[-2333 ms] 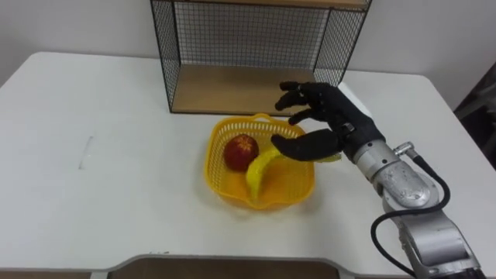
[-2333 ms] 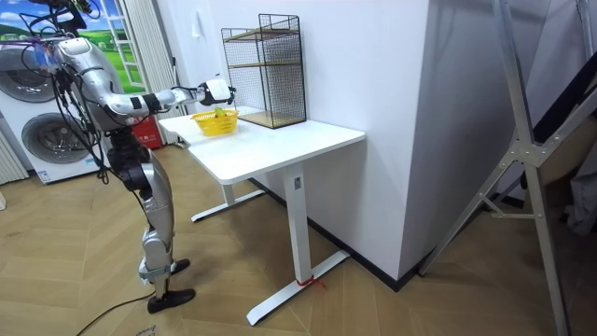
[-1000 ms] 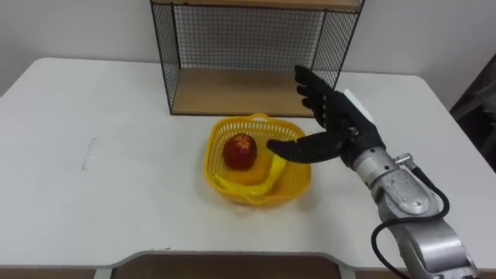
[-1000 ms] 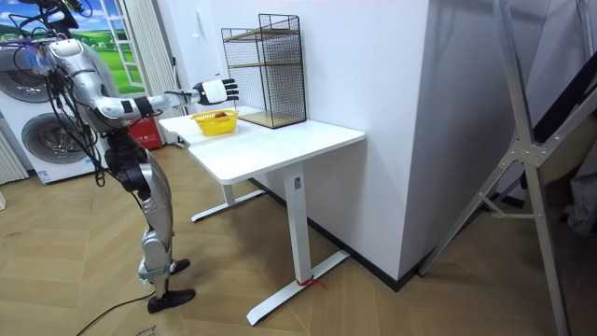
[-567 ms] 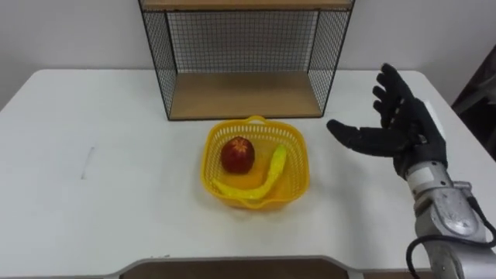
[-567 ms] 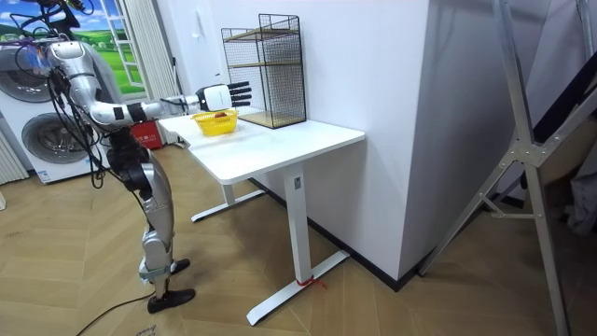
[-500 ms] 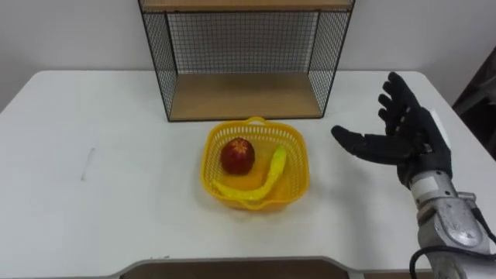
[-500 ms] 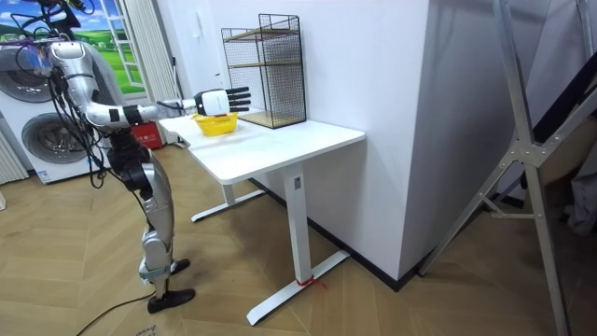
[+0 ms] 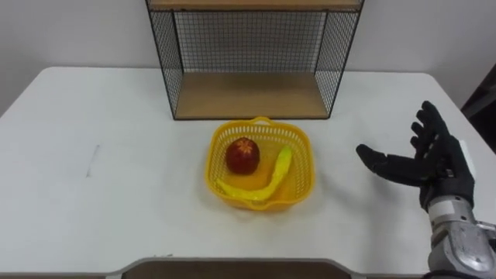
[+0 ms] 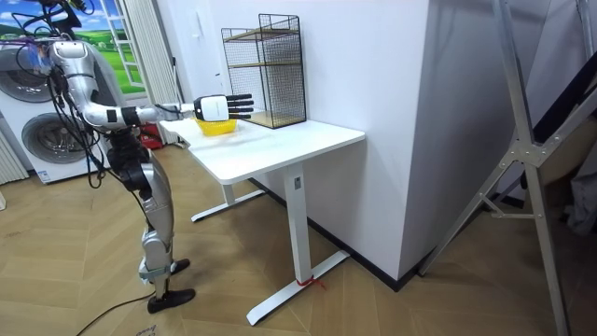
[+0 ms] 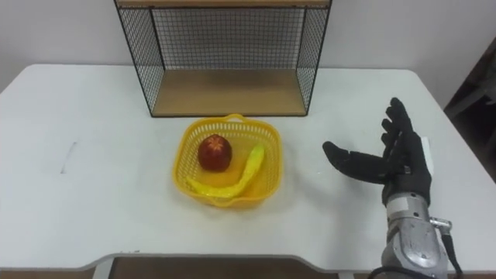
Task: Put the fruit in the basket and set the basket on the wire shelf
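The yellow basket [image 9: 211,172] sits on the white surface [image 9: 101,186], just in front of the wire shelf [image 9: 248,94] and not touching it. In the basket lie a red apple [image 9: 242,155], toward its back left, and a banana [image 9: 267,186] curving along the front and up the right side. The right hand [image 9: 432,167] is raised to the basket's right, well apart from it, fingers straight and spread, holding nothing. The robot stands at the surface's long side, that arm stretched forward.

Top of wire shelf [image 9: 252,97] seemingly cropped.
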{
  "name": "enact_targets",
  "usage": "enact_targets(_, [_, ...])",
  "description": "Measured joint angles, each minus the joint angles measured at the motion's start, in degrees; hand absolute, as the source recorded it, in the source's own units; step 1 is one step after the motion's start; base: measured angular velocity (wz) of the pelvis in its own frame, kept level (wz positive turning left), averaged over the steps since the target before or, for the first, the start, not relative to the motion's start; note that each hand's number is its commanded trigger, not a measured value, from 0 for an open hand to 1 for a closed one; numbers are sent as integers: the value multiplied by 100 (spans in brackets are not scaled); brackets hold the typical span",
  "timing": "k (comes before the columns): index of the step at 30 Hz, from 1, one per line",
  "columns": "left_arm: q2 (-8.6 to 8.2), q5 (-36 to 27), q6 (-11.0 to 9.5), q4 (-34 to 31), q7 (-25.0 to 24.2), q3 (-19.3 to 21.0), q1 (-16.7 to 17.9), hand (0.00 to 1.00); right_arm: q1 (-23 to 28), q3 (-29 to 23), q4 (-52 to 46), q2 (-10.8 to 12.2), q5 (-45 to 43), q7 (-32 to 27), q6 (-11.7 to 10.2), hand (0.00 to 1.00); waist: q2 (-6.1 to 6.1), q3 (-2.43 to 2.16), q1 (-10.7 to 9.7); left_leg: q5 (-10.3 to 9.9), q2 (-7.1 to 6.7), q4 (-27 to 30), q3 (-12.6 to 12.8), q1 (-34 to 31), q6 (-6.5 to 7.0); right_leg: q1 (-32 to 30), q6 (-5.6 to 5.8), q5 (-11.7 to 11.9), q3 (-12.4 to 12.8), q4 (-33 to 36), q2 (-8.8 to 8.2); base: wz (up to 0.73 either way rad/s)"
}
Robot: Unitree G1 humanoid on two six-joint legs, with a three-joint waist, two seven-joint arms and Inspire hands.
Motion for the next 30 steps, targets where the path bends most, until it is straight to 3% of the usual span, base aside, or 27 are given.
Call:
enact_targets(3, [-160,228,-7,-447,419,-35,-2,0,52,-7,2,18,-16,-56,0,0,-2,20,3,-1,9,-1,-7,-15,-2,-15,0,0,-7,-3,8,0])
enact_targets(5, [-164,231,-80,-881,563,-96,-2,0,52,-6,2,41,-13,-32,0,0,-28,24,16,3,11,-2,-28,-24,-9,-17,0,0,-17,-4,12,5])
enact_targets(9, [-91,568,-422,-1856,576,-378,-30,0,68,25,-3,54,25,73,-20,0,-45,31,-1,4,-15,7,-56,-63,-9,7,0,0,-52,-56,-1,2])
enact_targets(13, [-79,856,-485,-2180,427,-801,-152,0,99,178,-1,178,-359,168,-30,0,-35,40,-31,4,-12,58,-59,-73,-8,2,-2,2,-50,-65,6,0])
enact_targets(18, [-88,1146,-616,-2181,-225,-1595,-263,0,98,265,46,398,-516,413,-293,0,28,100,-50,7,-23,22,-53,-37,-13,-8,-1,2,-47,-14,19,0])
enact_targets(22, [-84,1137,-632,-2181,-838,-1858,-279,0,89,263,114,397,-501,588,-384,0,-1,118,-146,7,-5,13,-57,-38,-14,-15,-1,1,-56,-9,21,0])
enact_targets(30, [-81,218,-705,-2170,-2228,-2616,-416,0,72,681,251,409,-230,951,-559,0,-106,122,-217,7,6,40,-31,-95,-13,-70,-1,1,-40,-3,10,-2])
